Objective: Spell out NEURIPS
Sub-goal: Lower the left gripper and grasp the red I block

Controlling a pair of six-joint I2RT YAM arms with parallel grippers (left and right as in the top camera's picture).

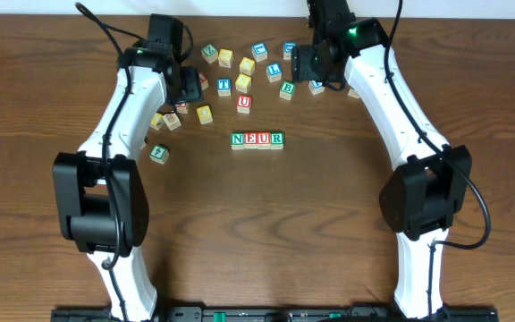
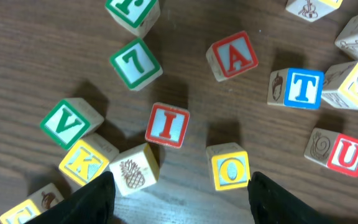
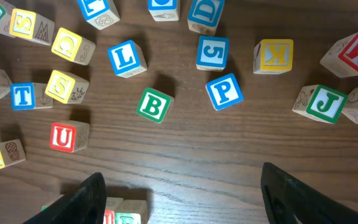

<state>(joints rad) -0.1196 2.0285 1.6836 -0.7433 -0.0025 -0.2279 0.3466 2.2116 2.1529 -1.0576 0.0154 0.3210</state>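
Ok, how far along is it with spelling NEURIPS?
Done: the NEUR row is laid out. Nothing is in hand: the left gripper is open near the red I block, and the right gripper is open near the blue P block. Those two and a yellow S block remain.

Both arms are stretched forward and bent inward at the top. The left arm point(image 1: 122, 121) is leaned toward the right, and the right arm point(image 1: 393, 100) toward the left. The left gripper point(image 2: 180, 182) is pointed down, its jaws spread wide, with nothing held. The right gripper point(image 3: 182, 177) is pointed down too, jaws spread wide, nothing gripped.
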